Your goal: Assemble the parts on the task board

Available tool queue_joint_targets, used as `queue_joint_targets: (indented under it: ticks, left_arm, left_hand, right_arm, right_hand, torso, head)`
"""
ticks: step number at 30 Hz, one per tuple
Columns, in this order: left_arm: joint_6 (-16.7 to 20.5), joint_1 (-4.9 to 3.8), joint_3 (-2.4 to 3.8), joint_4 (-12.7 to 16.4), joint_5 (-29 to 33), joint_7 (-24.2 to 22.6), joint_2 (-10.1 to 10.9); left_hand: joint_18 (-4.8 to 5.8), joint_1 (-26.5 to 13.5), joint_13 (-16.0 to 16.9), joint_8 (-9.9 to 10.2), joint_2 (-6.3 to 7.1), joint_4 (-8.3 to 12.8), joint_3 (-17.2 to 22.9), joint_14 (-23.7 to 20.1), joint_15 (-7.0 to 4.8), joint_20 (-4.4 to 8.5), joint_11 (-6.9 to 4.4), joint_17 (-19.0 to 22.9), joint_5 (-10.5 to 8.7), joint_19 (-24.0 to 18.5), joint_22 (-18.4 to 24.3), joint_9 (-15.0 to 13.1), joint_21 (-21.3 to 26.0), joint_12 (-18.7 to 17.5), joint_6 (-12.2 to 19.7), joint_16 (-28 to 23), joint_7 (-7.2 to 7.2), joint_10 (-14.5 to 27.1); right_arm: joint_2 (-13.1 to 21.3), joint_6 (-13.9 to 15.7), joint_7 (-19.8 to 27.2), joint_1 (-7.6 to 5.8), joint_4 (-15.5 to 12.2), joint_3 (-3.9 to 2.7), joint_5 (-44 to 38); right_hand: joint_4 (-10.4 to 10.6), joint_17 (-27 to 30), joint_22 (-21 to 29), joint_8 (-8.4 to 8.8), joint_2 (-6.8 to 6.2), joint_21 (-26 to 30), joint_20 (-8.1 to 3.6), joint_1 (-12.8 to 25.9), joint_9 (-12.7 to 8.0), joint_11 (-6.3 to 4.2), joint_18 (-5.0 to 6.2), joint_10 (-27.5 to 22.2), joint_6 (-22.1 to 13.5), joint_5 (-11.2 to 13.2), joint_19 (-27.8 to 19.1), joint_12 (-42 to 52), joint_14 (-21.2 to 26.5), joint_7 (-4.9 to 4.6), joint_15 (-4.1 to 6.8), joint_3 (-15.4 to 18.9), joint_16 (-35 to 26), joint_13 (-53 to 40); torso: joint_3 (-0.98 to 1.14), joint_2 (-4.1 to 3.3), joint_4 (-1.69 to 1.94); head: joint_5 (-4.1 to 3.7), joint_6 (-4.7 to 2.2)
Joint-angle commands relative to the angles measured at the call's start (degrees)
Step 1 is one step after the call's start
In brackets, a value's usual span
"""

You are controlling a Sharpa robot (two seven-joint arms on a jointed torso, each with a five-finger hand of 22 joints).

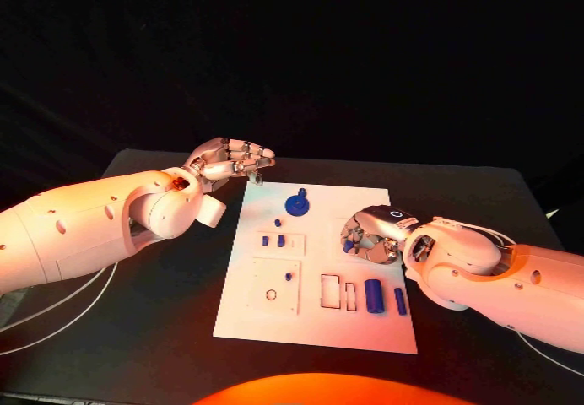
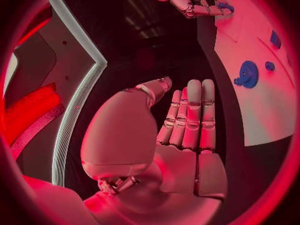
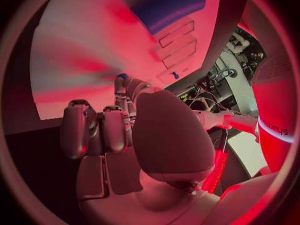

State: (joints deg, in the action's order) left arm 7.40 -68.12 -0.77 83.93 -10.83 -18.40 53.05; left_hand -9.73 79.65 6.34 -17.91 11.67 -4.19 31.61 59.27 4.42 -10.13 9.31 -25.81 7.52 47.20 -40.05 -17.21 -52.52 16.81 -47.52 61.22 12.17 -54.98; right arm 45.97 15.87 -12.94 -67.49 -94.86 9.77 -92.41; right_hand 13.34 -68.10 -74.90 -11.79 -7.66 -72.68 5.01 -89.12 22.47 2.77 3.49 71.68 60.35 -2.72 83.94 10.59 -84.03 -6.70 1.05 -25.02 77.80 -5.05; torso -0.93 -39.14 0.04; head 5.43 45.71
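Observation:
The white task board (image 1: pixel 319 325) lies in the middle of the black table. On it are a blue gear (image 1: pixel 297 202), small blue pegs (image 1: pixel 281 241) and two blue cylinders (image 1: pixel 375 297). My right hand (image 1: pixel 371 236) hovers over the board's right side with its fingers curled around a small blue part (image 1: pixel 353 240), whose tip also peeks out past the fingertips (image 3: pixel 123 76). My left hand (image 1: pixel 231 160) is raised off the board's far left corner, fingers straight and holding nothing (image 2: pixel 187 120). The gear (image 2: pixel 248 74) lies to the right of those fingers and nearer the front.
Empty rectangular slots (image 1: pixel 330 289) and a raised white block with a small ring (image 1: pixel 270 294) sit on the board's near half. Bare black table (image 1: pixel 146 321) surrounds the board. A white cable (image 1: pixel 49 316) trails beside my left arm.

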Motion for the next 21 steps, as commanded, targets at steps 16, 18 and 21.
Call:
queue_joint_targets:
  ticks: [16, 18, 21]
  left_arm:
    - [-0.97, -0.03, 0.04, 0.17, 0.12, -0.14, 0.03]
    - [-1.01, -0.03, 0.04, 0.19, 0.12, -0.10, 0.03]
    - [-1.10, -0.03, 0.04, 0.21, 0.12, 0.02, 0.02]
  left_hand:
    - [-0.79, 0.00, 0.05, 0.16, -0.41, -0.05, -0.30, -0.06, 0.27, -0.15, -0.08, -0.10, 0.16, 0.18, 0.07, -0.10, 0.25, 0.02, 0.43, 0.20, 1.13, 0.41]
    - [-0.79, -0.07, 0.08, 0.14, -0.45, -0.14, -0.35, -0.08, 0.28, -0.17, -0.08, -0.12, 0.17, 0.21, 0.13, -0.12, 0.33, 0.06, 0.47, 0.22, 1.12, 0.49]
    - [-0.79, -0.07, 0.08, 0.14, -0.45, -0.14, -0.35, -0.08, 0.28, -0.17, -0.08, -0.12, 0.17, 0.21, 0.13, -0.12, 0.33, 0.06, 0.47, 0.22, 1.12, 0.49]
  right_arm:
    - [1.16, 4.33, -0.56, -0.47, -2.30, -0.06, 5.08]
    - [1.50, 4.27, -0.60, -0.77, -2.81, -0.08, 5.74]
    - [2.22, 4.03, -0.71, -1.28, -3.84, -0.12, 6.48]
  right_hand:
    - [-3.27, 0.24, -11.24, -3.66, 0.16, -1.18, -0.77, 3.56, 3.92, -0.29, -0.56, 2.36, 0.02, -0.09, 0.91, -0.82, -1.66, 0.34, 0.71, -3.55, 0.13, -0.89]
    - [-3.18, 0.23, -11.23, -3.77, -0.10, -1.17, -0.77, 4.39, 4.08, -0.29, -0.56, 2.36, -0.12, -0.11, 0.89, -1.01, -1.67, 0.41, 0.70, -3.58, 0.15, -0.96]
    - [-3.12, 0.19, -11.24, -3.82, -0.25, -1.23, -0.77, 4.91, 4.16, -0.30, -0.57, 2.36, -0.21, -0.12, 0.89, -1.14, -1.69, 0.45, 0.70, -3.61, 0.18, -1.01]
  torso:
    - [-0.02, 0.06, -0.05]
    - [-0.03, 0.08, -0.05]
    - [-0.05, 0.07, -0.02]
  head:
    - [-0.22, -0.25]
    - [-0.22, -0.33]
    - [-0.22, -0.43]
